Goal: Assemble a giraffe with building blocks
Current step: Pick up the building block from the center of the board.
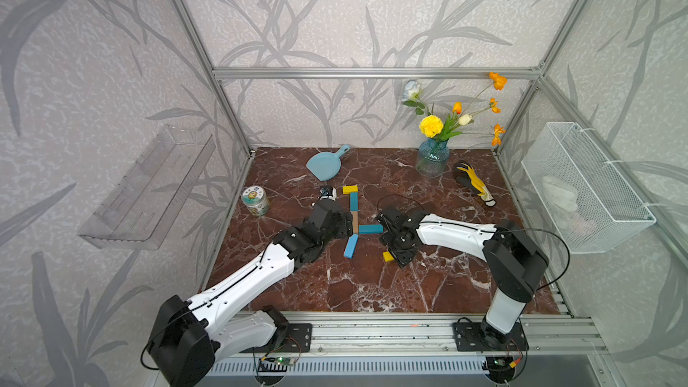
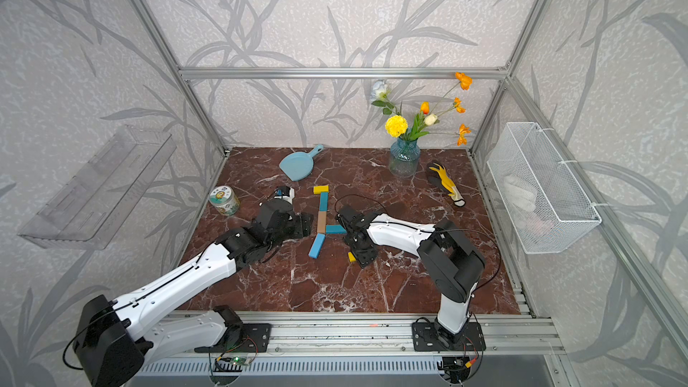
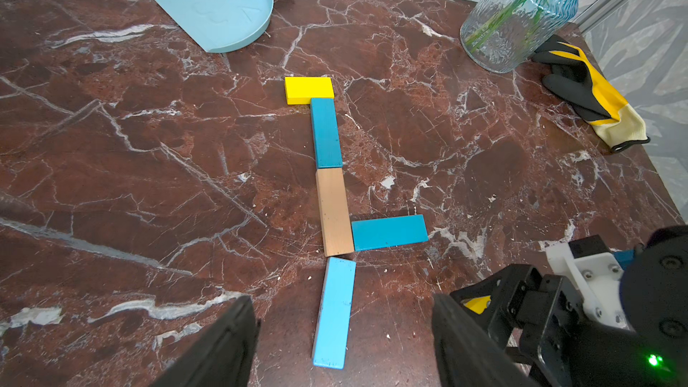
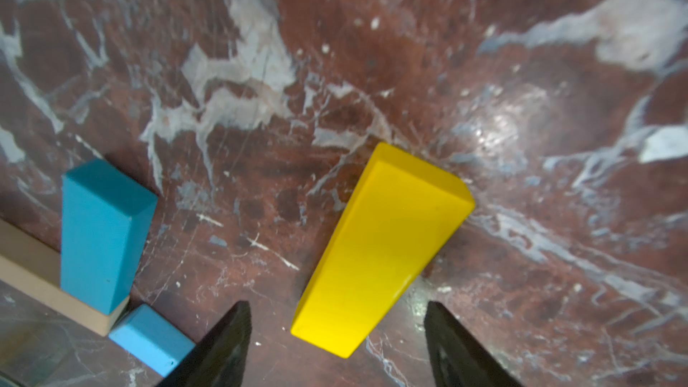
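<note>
The giraffe lies flat on the marble table (image 1: 372, 284). It is made of a short yellow head (image 3: 309, 90), a teal neck block (image 3: 326, 134), a tan block (image 3: 334, 212), a teal body (image 3: 389, 232) and a light-blue leg (image 3: 334, 312). My left gripper (image 3: 342, 303) is open, hovering with the light-blue leg between its fingers, untouched. A longer yellow block (image 4: 379, 247) lies apart to the right of the leg; it shows as a small yellow corner (image 1: 388, 256) in both top views. My right gripper (image 4: 337, 307) points down over it, open, with a gap on each side.
A pale-blue dustpan (image 1: 327, 163) lies at the back. A glass vase of flowers (image 1: 432, 158) and a black-and-yellow glove (image 1: 474, 182) are at the back right. A can (image 1: 255, 201) stands at the left edge. A wire basket (image 1: 584, 188) hangs on the right wall.
</note>
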You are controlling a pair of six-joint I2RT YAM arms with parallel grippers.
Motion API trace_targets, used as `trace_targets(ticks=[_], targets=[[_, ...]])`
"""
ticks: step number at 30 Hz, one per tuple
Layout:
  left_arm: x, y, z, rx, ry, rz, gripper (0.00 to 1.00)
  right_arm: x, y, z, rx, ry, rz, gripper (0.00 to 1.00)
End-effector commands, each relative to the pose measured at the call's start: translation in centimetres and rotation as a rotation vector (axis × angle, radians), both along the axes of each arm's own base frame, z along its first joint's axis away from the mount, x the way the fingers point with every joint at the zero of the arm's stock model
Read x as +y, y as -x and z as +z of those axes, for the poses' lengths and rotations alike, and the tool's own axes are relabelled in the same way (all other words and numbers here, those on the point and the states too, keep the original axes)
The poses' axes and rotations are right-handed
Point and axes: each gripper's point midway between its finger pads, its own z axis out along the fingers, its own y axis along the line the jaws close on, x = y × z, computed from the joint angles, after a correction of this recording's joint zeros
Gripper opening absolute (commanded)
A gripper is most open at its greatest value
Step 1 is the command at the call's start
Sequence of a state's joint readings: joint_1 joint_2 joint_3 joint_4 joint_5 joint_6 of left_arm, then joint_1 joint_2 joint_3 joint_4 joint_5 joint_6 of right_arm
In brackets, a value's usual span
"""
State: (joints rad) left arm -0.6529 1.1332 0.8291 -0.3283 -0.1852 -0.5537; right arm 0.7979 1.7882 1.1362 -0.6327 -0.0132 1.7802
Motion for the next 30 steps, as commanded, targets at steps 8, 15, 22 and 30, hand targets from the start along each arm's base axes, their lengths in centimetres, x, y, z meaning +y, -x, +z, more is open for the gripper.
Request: trace_targets(ticks=[8,15,22,30], targets=[[0.1,-0.2,0.4,-0.008,0.003,0.006,0.76,-1.3,0.4,-0.8,0.087,0.066,-0.020,0.72],[0.2,-0.2,0.2,-0.008,-0.003,0.009,0.76,-0.7,0.8,-2.2,0.121,0.056,-0.007,0.70],[0.2,-0.1,0.2,-0.007,-0.003,0.007,0.75,-1.6,0.7,-2.7,0.094,0.072,-0.022,0.47],[0.5,-0.1,0.6,-0.016,-0.006,0.012,0.75,-3.3,-0.5,0.2,0.013,0.152,0.104,0.29]])
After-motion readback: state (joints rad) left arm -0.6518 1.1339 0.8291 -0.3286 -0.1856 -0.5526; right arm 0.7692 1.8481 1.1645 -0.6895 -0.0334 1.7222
